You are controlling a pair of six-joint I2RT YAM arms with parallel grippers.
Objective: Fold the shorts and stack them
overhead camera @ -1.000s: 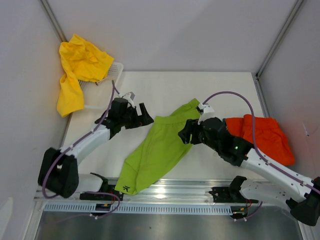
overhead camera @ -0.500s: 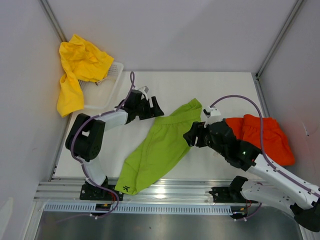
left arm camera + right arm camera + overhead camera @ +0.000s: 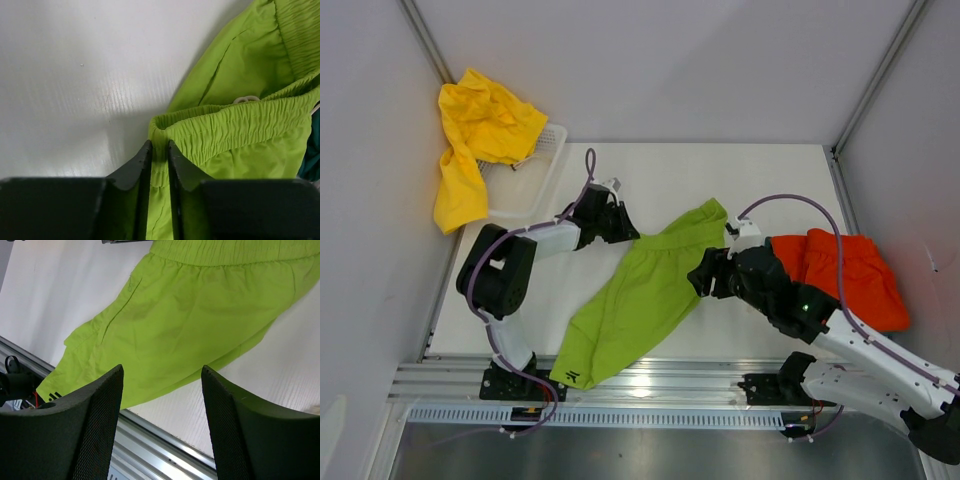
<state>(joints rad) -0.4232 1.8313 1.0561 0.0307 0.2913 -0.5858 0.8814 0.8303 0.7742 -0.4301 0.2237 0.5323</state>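
Note:
Lime green shorts (image 3: 640, 300) lie stretched out on the white table, waistband toward the back. My left gripper (image 3: 628, 232) is shut on the left corner of their elastic waistband (image 3: 159, 150); the fabric is pinched between the two fingers. My right gripper (image 3: 700, 278) hovers open high above the right edge of the same shorts (image 3: 190, 315), nothing between its fingers (image 3: 100, 410). Orange-red shorts (image 3: 850, 272) lie crumpled at the right behind the right arm. Yellow shorts (image 3: 475, 140) hang over the basket at the back left. A sliver of dark teal fabric (image 3: 312, 155) shows at the right edge of the left wrist view.
A white plastic basket (image 3: 535, 175) stands at the back left corner under the yellow shorts. An aluminium rail (image 3: 650, 385) runs along the table's near edge. White walls and frame posts close in the sides and back.
The left arm swung right and reached the lime green waistband, then its jaws closed on the corner. The right gripper shifted slightly right and stayed open.

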